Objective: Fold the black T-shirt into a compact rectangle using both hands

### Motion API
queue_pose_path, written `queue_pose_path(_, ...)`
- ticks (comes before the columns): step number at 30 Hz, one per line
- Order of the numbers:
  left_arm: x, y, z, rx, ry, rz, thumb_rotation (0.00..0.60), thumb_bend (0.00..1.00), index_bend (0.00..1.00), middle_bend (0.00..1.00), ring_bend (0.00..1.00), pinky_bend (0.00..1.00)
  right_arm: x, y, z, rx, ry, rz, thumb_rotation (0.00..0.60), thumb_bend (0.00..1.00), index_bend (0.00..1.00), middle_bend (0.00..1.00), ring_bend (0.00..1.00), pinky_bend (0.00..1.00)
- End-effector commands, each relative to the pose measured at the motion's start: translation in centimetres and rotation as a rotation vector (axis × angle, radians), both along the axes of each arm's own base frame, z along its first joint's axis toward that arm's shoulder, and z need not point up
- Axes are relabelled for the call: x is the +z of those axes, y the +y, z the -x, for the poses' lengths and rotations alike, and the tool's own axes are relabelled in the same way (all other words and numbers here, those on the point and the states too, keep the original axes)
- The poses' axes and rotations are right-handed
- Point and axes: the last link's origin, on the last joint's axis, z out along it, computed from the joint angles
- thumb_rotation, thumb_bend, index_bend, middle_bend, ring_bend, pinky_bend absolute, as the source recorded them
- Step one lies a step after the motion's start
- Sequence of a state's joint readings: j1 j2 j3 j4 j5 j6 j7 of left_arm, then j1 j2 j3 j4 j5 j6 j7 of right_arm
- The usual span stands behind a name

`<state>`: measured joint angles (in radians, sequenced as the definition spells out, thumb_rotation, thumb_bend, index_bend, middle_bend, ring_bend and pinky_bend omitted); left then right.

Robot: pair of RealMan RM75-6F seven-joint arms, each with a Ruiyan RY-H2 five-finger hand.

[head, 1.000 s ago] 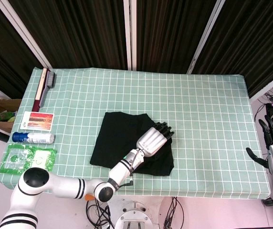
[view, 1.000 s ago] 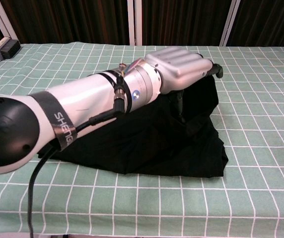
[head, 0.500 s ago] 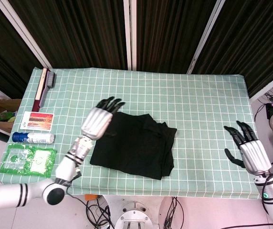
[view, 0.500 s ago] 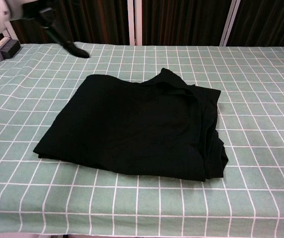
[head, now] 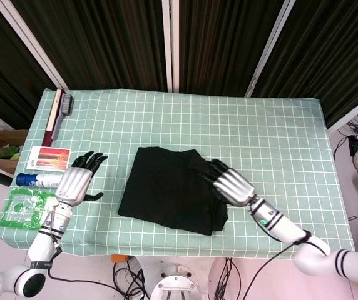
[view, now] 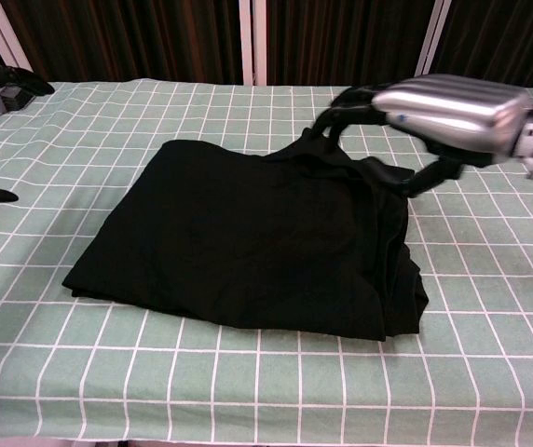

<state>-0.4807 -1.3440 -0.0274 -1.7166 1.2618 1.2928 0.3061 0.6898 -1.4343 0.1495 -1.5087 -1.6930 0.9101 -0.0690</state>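
Black T-shirt (head: pixel 169 197) sits near the middle of the desk (head: pixel 273 137), toward my front edge, already folded down to a rough rectangle. I'd call the big folds done. What's left, as I judge it, is tidying: the right side looks bunched and layered in the chest view, with an uneven edge by the front right corner, and the outline is skewed against the checked cloth.

My right hand (head: pixel 232 184) is over the shirt's right edge, fingers spread and arched down toward the fabric. It has nothing gripped that I can see. In the chest view the fingertips look close to the raised fold at the back right, but I can't tell whether they touch it.

My left hand (head: pixel 76 181) is well apart from the shirt, out to the left near the white bottle (head: pixel 43 180), fingers apart, holding nothing.

One more fold or a flattening press on that lumpy right side seems the remaining work, and it will need both hands on the cloth.
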Motion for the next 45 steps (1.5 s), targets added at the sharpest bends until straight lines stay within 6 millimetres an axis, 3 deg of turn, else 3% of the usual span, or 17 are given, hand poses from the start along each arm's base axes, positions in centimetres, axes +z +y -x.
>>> queue_pose_path(1,-0.2,-0.5,0.8,0.022,-0.022,-0.003,0.6,0.0,0.15,0.12,0.06,0.18,-3.3,-1.5,-3.9,0.063,0.039,-0.028,0.6,0.68,0.21,0.29,0.05,0.11)
queue_pose_path(5,-0.3,-0.7,1.4,0.032,-0.032,-0.005,0.6,0.0,0.15,0.12,0.06,0.18,-5.7,-2.3,-4.6,0.078,0.12,-0.021,0.6,0.68,0.21,0.29,0.05,0.08)
queue_pose_path(9,-0.3,-0.8,1.8,0.037,-0.047,-0.011,0.6,0.0,0.15,0.12,0.06,0.18,-6.2,-2.6,-2.7,0.034,0.191,0.017,0.6,0.68,0.2,0.3,0.05,0.08)
queue_pose_path(18,-0.2,-0.3,2.0,0.034,-0.058,-0.026,0.6,0.0,0.15,0.12,0.06,0.18,-1.6,-1.9,3.7,-0.119,0.258,0.12,0.6,0.67,0.2,0.3,0.05,0.08)
queue_pose_path(24,-0.3,-0.2,1.7,0.027,-0.068,-0.037,0.6,0.0,0.15,0.12,0.06,0.18,-0.3,-1.2,7.1,-0.198,0.304,0.132,0.6,0.63,0.19,0.3,0.05,0.08)
queue_pose_path(27,-0.3,-0.2,1.5,0.024,-0.064,-0.039,0.6,0.0,0.15,0.12,0.06,0.18,0.2,-1.1,6.9,-0.193,0.249,0.16,0.6,0.52,0.19,0.28,0.05,0.08)
queue_pose_path(31,0.0,-0.3,1.7,0.03,-0.063,-0.05,0.6,0.0,0.15,0.12,0.06,0.18,1.5,0.3,6.6,-0.151,0.118,0.19,0.6,0.3,0.19,0.26,0.05,0.08)
queue_pose_path(37,0.4,-0.6,2.2,0.055,-0.085,-0.068,0.6,0.0,0.15,0.12,0.06,0.18,2.2,3.3,8.7,-0.026,0.081,0.184,0.6,0.09,0.19,0.21,0.05,0.08)
queue_pose_path(41,0.3,-0.9,2.4,0.064,-0.088,-0.062,0.6,0.0,0.15,0.12,0.06,0.18,0.8,4.3,10.6,0.019,0.12,0.163,0.6,0.06,0.21,0.19,0.05,0.09)
queue_pose_path(45,0.2,-1.1,2.6,0.077,-0.099,-0.054,0.6,0.0,0.15,0.11,0.06,0.18,0.0,4.1,11.8,0.045,0.167,0.175,0.6,0.06,0.22,0.19,0.05,0.09)
